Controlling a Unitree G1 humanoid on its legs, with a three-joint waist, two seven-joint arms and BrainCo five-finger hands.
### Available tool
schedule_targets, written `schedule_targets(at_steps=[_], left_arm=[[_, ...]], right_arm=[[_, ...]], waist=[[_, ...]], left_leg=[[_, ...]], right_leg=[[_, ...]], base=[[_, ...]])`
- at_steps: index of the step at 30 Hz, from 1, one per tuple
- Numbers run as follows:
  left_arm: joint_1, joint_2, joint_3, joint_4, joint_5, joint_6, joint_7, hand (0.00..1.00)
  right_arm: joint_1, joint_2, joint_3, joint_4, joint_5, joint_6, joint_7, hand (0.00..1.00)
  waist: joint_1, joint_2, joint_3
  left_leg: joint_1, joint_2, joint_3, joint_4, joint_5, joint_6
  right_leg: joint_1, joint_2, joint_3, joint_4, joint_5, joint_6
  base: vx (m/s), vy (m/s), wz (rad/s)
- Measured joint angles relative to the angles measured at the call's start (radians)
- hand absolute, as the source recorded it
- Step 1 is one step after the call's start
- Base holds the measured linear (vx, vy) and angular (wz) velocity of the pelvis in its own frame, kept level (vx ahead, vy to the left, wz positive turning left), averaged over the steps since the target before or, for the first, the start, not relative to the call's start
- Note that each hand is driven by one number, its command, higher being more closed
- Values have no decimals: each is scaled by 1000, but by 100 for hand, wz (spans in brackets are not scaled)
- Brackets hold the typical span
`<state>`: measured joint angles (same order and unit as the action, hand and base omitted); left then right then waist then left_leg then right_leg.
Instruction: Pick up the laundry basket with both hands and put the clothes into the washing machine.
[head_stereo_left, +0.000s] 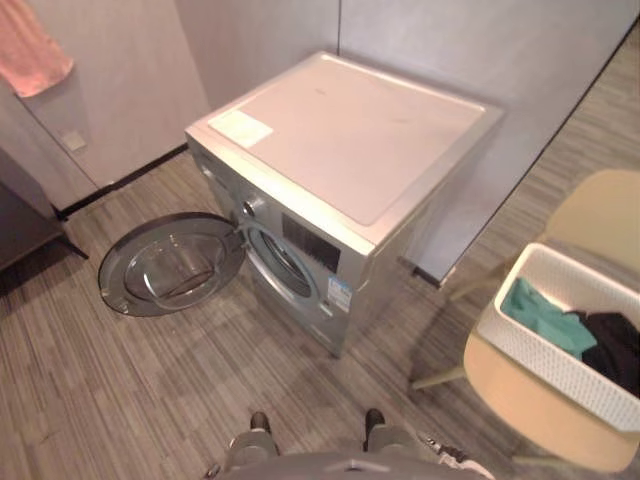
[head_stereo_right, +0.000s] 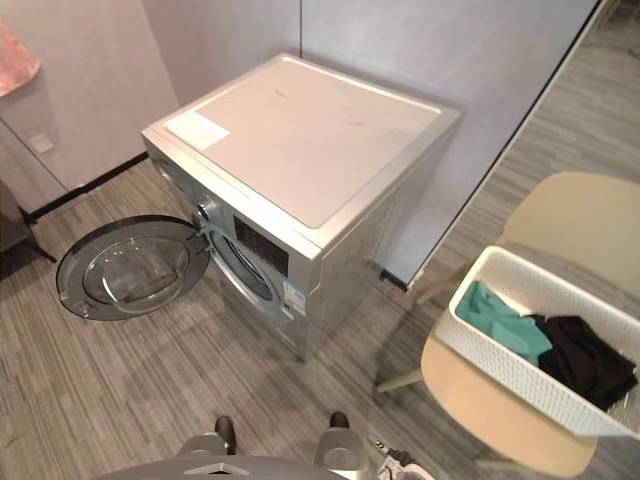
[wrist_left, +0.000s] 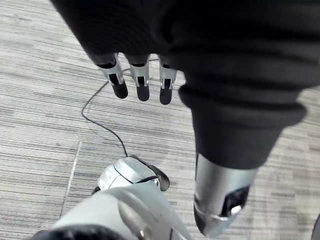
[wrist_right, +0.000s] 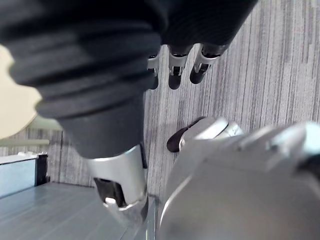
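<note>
As it sits, white laundry basket, teal cloth, black cloth

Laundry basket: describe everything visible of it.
The laundry basket is white and rectangular, with an open top and perforated walls that look like plastic. It sits upright on the seat of a pale yellow chair, to the right of the washing machine. Inside lie a teal garment and a black garment, side by side. Only the chair and the clothes touch it.
</note>
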<state>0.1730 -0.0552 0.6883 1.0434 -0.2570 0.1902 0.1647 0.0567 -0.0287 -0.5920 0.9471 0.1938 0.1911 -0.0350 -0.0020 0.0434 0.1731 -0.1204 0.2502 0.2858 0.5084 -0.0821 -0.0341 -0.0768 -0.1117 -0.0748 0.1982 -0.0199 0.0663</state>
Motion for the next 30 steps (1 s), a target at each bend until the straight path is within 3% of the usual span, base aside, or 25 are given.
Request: schedule_targets(at_steps=[1,3,4,5,6,7,8,9,10,11,12,14,15,16,18,20,22,23,24,25,26,27,28,29,30], left_arm=[[7,-23,23,0,5,5,-6,0],[18,-31,21,0,5,6,-23,0],[16,-32,15,0,5,7,-27,0],[-10,-28,1,-9,4,5,-31,0],[-15,-24,-7,-16,3,2,-34,0],[-17,-2,-28,-24,6,-4,-35,0],[-23,21,-58,-39,5,-7,-32,0],[-46,19,-97,-59,5,-7,-24,0],[-66,19,-125,-61,5,-8,-23,0],[-115,13,-188,-60,11,-11,-18,0],[-155,16,-237,-64,25,-16,-18,0],[-173,18,-282,-78,41,-20,-17,0],[-183,17,-309,-87,72,-27,-17,0],[-189,15,-319,-87,82,-28,-17,0],[-201,19,-337,-86,121,-28,-17,0],[-197,25,-335,-76,147,-27,-15,0],[-169,27,-307,-60,145,-23,-16,0],[-167,25,-285,-65,143,-21,-16,0],[-179,17,-228,-64,140,-20,-16,0],[-171,-5,-176,-54,131,-20,-18,0],[-165,-27,-146,-46,127,-21,-18,0],[-163,-44,-97,-42,117,-26,-16,0],[-158,-31,-92,-45,112,-27,-16,0],[-157,3,-96,-30,110,-30,-19,0],[-156,-1,-99,10,111,-23,-19,0]], right_arm=[[6,0,-1,-29,3,0,-1,0],[15,3,0,-70,17,-1,-9,0],[14,4,1,-76,31,-6,-13,0],[1,23,-1,-86,71,-18,-21,0],[-1,34,1,-87,85,-19,-25,0],[-4,54,5,-88,92,-21,-32,0],[-11,69,3,-83,96,-21,-35,0],[-13,71,7,-81,97,-21,-38,0],[-17,66,15,-81,96,-21,-39,0],[-26,57,31,-82,97,-22,-39,0],[-26,58,41,-86,96,-21,-39,0],[-7,61,66,-98,96,-21,-39,0],[13,65,79,-113,94,-22,-38,0],[20,62,78,-113,93,-21,-38,0],[47,56,69,-112,101,-24,-37,0],[58,54,68,-105,95,-30,-38,0],[71,62,54,-80,77,-35,-39,0],[71,64,46,-66,75,-36,-39,0],[68,65,30,-49,74,-33,-39,0],[66,56,28,-46,73,-36,-40,0],[48,47,20,-49,73,-34,-40,0],[35,40,-20,-57,72,-31,-39,0],[38,49,-20,-48,67,-32,-39,0],[30,49,-40,-8,48,-26,-38,0],[38,36,-37,-8,33,-22,-39,0]], waist=[[2,9,-6],[2,38,-25],[2,46,-31],[-1,48,-45],[-5,34,-51],[-15,0,-71],[-20,-29,-86],[-25,-26,-84],[-24,-17,-81],[-25,-8,-73],[-18,-35,-61],[-20,-50,-69],[-24,-56,-70],[-30,-47,-68],[-42,-20,-67],[-34,-28,-64],[-28,-67,-62],[-30,-80,-62],[-36,-93,-56],[-20,-65,-62],[0,-17,-72],[-5,-20,-47],[-9,-36,-63],[-10,-39,-48],[-18,-26,-57]], left_leg=[[-41,30,-3,269,-52,-6],[-19,33,-5,456,-62,-19],[-2,33,-10,470,-47,-23],[10,-16,-41,399,-104,-90],[6,-55,-68,360,-108,-96],[10,-110,-109,282,-120,-105],[66,-151,-128,154,-167,-97],[97,-146,-127,66,-238,-81],[107,-145,-118,28,-269,-71],[132,-153,-94,-58,-313,-22],[143,-178,-54,-96,-287,-9],[156,-194,8,-130,-270,4],[162,-195,65,-146,-256,16],[163,-179,82,-147,-250,16],[175,-114,138,-169,-216,-8],[197,-57,196,-203,-182,-46],[215,-11,261,-218,-153,-87],[215,-6,269,-203,-154,-97],[213,1,267,-200,-157,-107],[216,-16,267,-280,-159,-85],[235,-15,270,-338,-139,-54],[263,-8,319,-373,-70,-87],[277,-37,336,-378,-61,-103],[296,-34,352,-387,-59,-111],[285,-15,356,-399,-47,-106]], right_leg=[[0,7,-17,26,-7,0],[5,18,-23,36,-9,4],[0,25,-23,41,-3,13],[-32,24,-19,57,6,22],[-45,9,-15,55,15,26],[-71,-7,-5,48,28,12],[-95,-8,13,21,67,-10],[-109,1,7,12,102,-7],[-121,12,6,9,112,1],[-147,19,11,3,142,0],[-163,5,45,-12,182,-7],[-168,-1,61,-62,235,-6],[-171,-9,54,-105,224,2],[-177,-5,35,-97,208,-13],[-198,16,-59,54,168,-64],[-192,9,-129,212,52,-80],[-166,-52,-140,322,-90,-23],[-170,-60,-136,316,-112,-6],[-162,-8,-139,269,-118,-34],[-132,73,-76,97,-46,-10],[-107,94,-82,40,-25,-33],[-130,15,-170,270,-126,-100],[-101,-45,-181,267,-163,-50],[-62,-35,-175,189,-176,-2],[-39,13,-160,98,-133,-11]], base=[[-105,-3,24],[-99,86,19],[-178,169,11],[-178,115,5],[-206,102,12],[-166,16,7],[-217,69,-1],[-221,90,-14],[-276,133,-25],[-333,98,-46],[-370,49,-63],[-323,-43,-94],[-264,-87,-104],[-223,-136,-91],[-83,-165,-88],[-20,-223,-105],[53,-288,-90],[126,-346,-68],[45,-298,-100],[24,-273,-141],[-83,-155,-180],[6,-74,-124],[32,-134,-109],[56,-169,-63],[15,-181,-76]])
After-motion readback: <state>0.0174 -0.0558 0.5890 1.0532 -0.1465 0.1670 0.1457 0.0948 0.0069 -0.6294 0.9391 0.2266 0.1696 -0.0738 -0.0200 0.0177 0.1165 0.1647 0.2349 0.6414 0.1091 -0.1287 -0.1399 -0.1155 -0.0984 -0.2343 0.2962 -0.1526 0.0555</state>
